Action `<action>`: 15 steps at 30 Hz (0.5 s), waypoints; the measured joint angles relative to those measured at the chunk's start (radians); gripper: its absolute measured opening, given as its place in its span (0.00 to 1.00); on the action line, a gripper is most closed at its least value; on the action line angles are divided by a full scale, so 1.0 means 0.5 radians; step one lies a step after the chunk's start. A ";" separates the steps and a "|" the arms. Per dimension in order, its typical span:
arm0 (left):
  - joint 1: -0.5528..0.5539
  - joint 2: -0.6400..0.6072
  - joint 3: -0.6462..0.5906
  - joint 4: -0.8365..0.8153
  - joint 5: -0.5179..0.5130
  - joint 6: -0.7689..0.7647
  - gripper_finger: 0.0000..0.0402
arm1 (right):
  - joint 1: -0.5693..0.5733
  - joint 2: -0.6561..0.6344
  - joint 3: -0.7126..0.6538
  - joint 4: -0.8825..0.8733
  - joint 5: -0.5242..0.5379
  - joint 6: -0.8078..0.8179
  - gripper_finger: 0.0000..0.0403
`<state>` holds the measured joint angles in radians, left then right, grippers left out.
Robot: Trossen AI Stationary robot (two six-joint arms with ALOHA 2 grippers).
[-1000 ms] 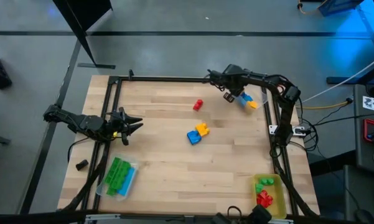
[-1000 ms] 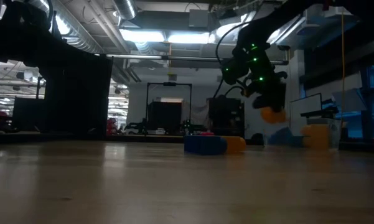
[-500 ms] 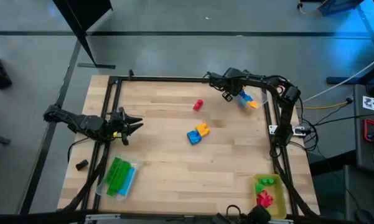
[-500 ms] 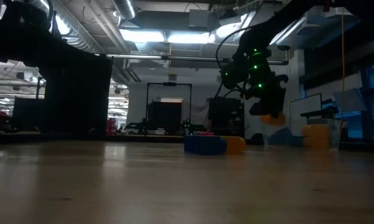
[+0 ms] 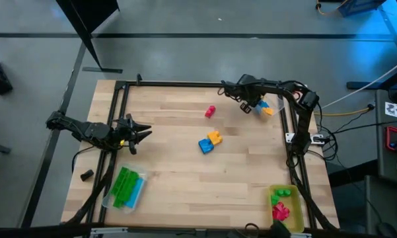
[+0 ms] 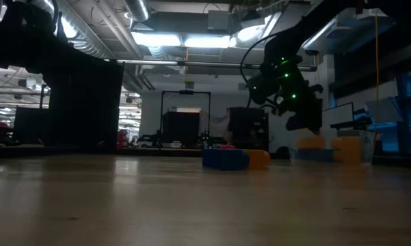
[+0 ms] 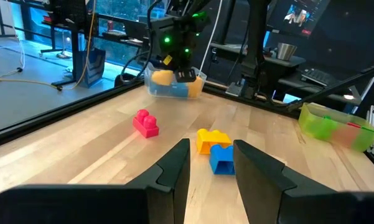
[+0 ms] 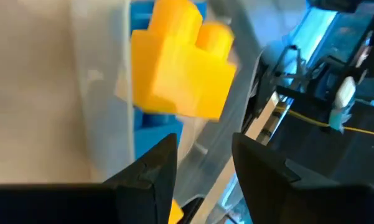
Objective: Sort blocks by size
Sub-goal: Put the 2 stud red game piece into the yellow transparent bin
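Observation:
My right gripper point(image 5: 250, 106) is open and empty just above the clear tray point(image 5: 272, 112) at the table's far right. A yellow-orange block point(image 8: 180, 68) sits beyond its fingertips, on blue blocks point(image 8: 154, 118) in that tray; it also shows in the low view point(image 6: 311, 142). A red block point(image 5: 210, 111) and a blue and yellow pair point(image 5: 209, 141) lie on the table's middle. My left gripper point(image 5: 144, 135) waits open at the left edge, pointing at them.
A clear tray of green blocks point(image 5: 125, 187) lies at the near left. A yellow tray point(image 5: 284, 201) with green and red blocks stands at the near right. A black frame rail point(image 5: 185, 84) runs around the table. Bare wood lies between the loose blocks and the near edge.
My right gripper has moved a little toward the table's right edge, over the clear tray, and has let go of the yellow-orange block. The block hung under the fingers before and has dropped onto the blue blocks in the tray.

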<state>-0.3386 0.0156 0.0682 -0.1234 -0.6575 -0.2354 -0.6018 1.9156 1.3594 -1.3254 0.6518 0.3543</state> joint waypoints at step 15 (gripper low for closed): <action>0.000 0.000 0.000 0.000 0.000 0.000 0.27 | 0.044 -0.166 0.101 -0.332 0.072 0.017 0.38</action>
<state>-0.3386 0.0154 0.0681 -0.1234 -0.6575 -0.2356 -0.5797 1.8328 1.4098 -1.4914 0.6878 0.3626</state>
